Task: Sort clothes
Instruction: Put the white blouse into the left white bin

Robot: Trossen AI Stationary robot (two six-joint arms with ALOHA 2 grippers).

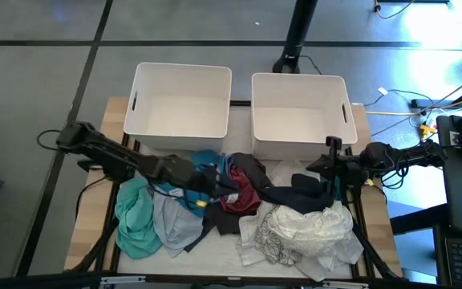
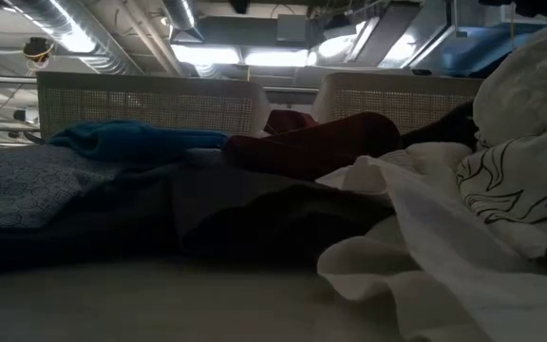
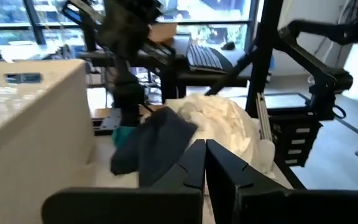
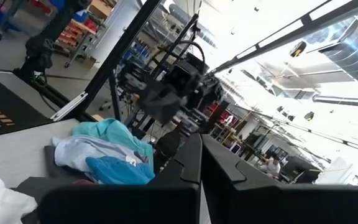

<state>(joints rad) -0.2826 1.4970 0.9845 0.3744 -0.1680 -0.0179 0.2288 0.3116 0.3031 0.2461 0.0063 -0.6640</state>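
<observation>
The clothes lie in a heap on the table's near half: teal-green [image 1: 135,221], pale grey-blue [image 1: 175,226], bright blue [image 1: 207,160], dark red [image 1: 243,194], black [image 1: 295,197], and white with black line patterns [image 1: 303,233]. The low view shows the white [image 2: 463,218], dark red [image 2: 311,142] and blue [image 2: 131,138] garments. My left gripper [image 1: 213,185] [image 3: 204,158] is over the blue and dark red garments, pointing level toward the table's right, with its fingers shut and nothing between them. My right gripper [image 1: 318,172] [image 4: 201,155] is over the black garment, pointing left, also shut and empty.
Two white bins stand side by side at the table's far edge, the left bin [image 1: 183,71] and the right bin [image 1: 299,79], and no clothes show in either. The right bin's wall is close beside my left gripper [image 3: 30,124]. Monitors and cables are off the table's right edge.
</observation>
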